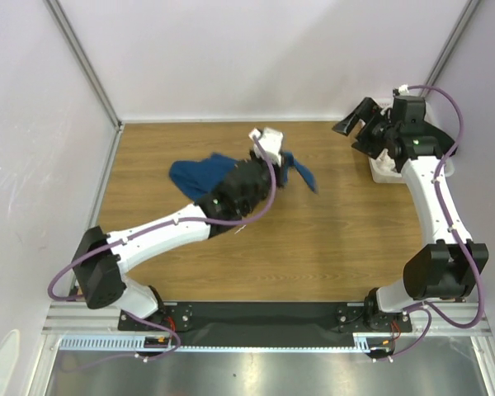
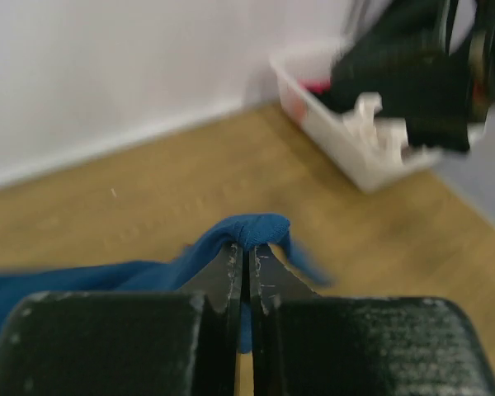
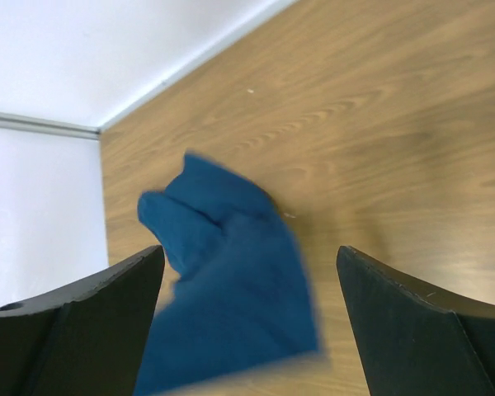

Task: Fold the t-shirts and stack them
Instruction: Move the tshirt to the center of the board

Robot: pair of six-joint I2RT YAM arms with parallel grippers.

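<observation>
dark blue t-shirt pinched in the left hand

top view: the left hand (image 1: 287,163) holds the dark blue t-shirt (image 1: 200,175), which is bunched mid-counter (image 1: 338,239) toward the far edge. the right hand (image 1: 356,128) hangs over the white basket (image 1: 382,171) at the far right corner.
left wrist: fingers (image 2: 231,272) clamped together on a blue fold.
right wrist: fingers (image 3: 107,305) spread wide apart, with the shirt held up above the wood beyond them.

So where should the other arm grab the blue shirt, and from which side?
Probably the loose flap of the blue t-shirt that sticks out to the right of the left gripper, whose jaws are shut on a fold. Come from the right: that flap points toward the open right gripper, while the rest is bunched on the far side of the left arm.
</observation>
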